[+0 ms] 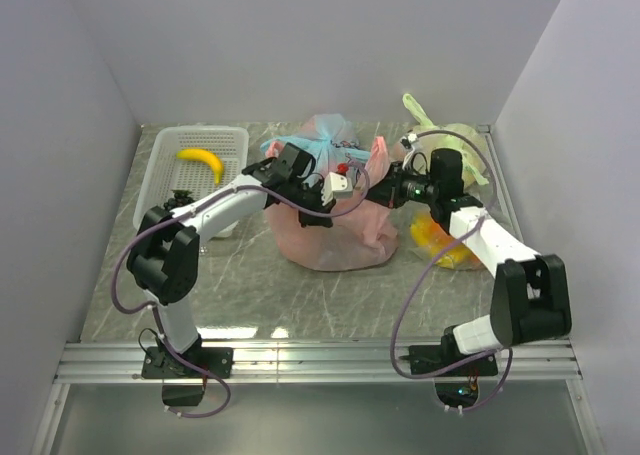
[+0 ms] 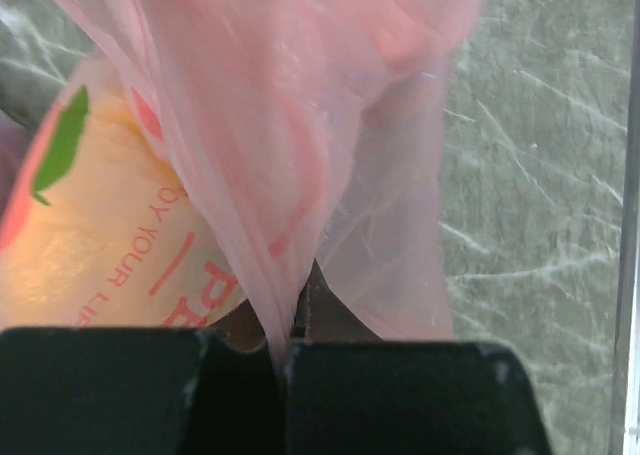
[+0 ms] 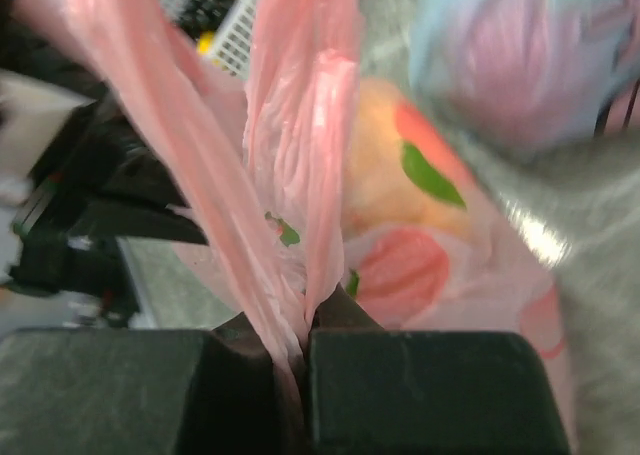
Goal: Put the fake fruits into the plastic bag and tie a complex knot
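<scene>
Left tool [image 2: 285, 350] clamped on pink bag [image 1: 335, 237] | right tool [image 3: 300, 340] pinching its handles | bag bulging, one banana [image 1: 200, 161] upper left in basket [image 1: 195, 131] | tie not yet made

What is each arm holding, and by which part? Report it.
Both hold the pink plastic bag: the left jaws pinch a gathered fold of its upper film, the right jaws pinch its bunched handle strips.

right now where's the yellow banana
In the top view, the banana lies in the white basket at the far left, away from the pink bag.
</scene>
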Robot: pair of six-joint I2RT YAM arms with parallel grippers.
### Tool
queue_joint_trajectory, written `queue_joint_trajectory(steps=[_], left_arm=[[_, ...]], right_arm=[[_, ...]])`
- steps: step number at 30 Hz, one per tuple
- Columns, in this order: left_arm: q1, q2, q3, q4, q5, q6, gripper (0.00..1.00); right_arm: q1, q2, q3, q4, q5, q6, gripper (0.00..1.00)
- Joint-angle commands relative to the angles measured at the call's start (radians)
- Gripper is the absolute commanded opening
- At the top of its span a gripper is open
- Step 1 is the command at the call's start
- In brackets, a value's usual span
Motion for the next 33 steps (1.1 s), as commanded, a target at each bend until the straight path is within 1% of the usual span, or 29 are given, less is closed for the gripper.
queue_joint_trajectory(steps=[1, 4, 9, 13, 21, 26, 27, 30, 31, 33], left_arm=[[0.004, -0.036, -0.106, 0.088, -0.012, -0.098, 0.0], [0.003, -0.017, -0.163, 0.114, -0.012, -0.115, 0.0], [0.003, 0.023, -0.217, 0.125, 0.031, -0.119, 0.0], [0.001, 0.032, -0.266, 0.163, 0.059, -0.136, 0.0], [-0.02, 0.06, -0.3, 0.199, 0.054, -0.182, 0.0], [-0.034, 0.063, -0.294, 0.193, 0.04, -0.202, 0.01], [-0.034, 0.054, -0.274, 0.182, 0.042, -0.201, 0.01], [-0.037, 0.017, -0.2, 0.119, 0.046, -0.225, 0.19], [-0.036, -0.021, -0.176, 0.099, 0.062, -0.224, 0.3], [-0.034, -0.084, -0.105, 0.044, 0.08, -0.228, 0.39]], right_arm=[[-0.024, 0.053, 0.052, -0.029, 0.15, 0.158, 0.0], [-0.024, 0.111, 0.063, -0.058, 0.18, 0.172, 0.0], [-0.024, 0.19, 0.058, -0.072, 0.204, 0.183, 0.0], [-0.02, 0.23, 0.054, -0.099, 0.222, 0.154, 0.0], [-0.001, 0.3, 0.084, -0.178, 0.26, 0.065, 0.0], [0.021, 0.337, 0.142, -0.248, 0.266, 0.011, 0.0], [0.022, 0.351, 0.153, -0.268, 0.257, 0.002, 0.0], [0.029, 0.352, 0.189, -0.308, 0.248, -0.056, 0.0], [0.029, 0.348, 0.192, -0.308, 0.239, -0.073, 0.0], [0.033, 0.329, 0.196, -0.314, 0.233, -0.11, 0.0]])
